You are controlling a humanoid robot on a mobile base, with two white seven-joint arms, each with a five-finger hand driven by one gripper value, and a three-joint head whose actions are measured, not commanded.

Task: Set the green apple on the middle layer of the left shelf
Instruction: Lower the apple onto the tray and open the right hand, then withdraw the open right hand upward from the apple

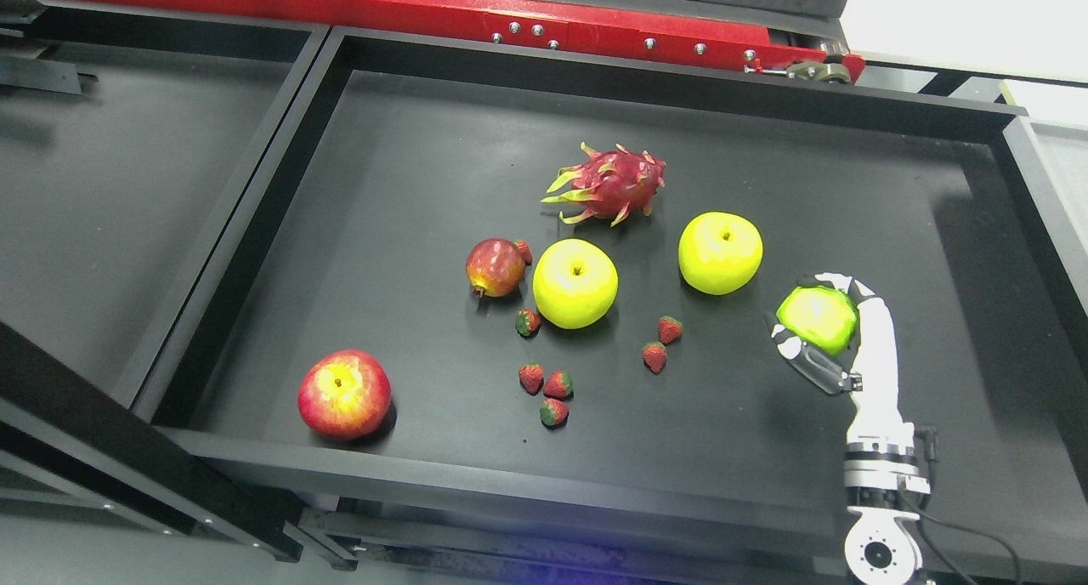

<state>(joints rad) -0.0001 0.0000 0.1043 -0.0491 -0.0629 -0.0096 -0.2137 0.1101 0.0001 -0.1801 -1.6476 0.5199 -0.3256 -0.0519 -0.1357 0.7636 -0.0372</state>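
Observation:
My right hand (823, 326) comes up from the lower right, its white and black fingers curled around a green apple (818, 316) over the right part of the black tray (408, 449). Two more yellow-green apples lie on the tray, one in the middle (575, 283) and one further right (720, 252). The left arm does not show.
A dragon fruit (609, 184) lies behind the apples. A red apple (344, 394) sits near the tray's front left corner, and a small red fruit (495, 267) lies beside the middle apple. Several strawberries (548, 389) are scattered in front. Another black tray (119, 185) adjoins on the left.

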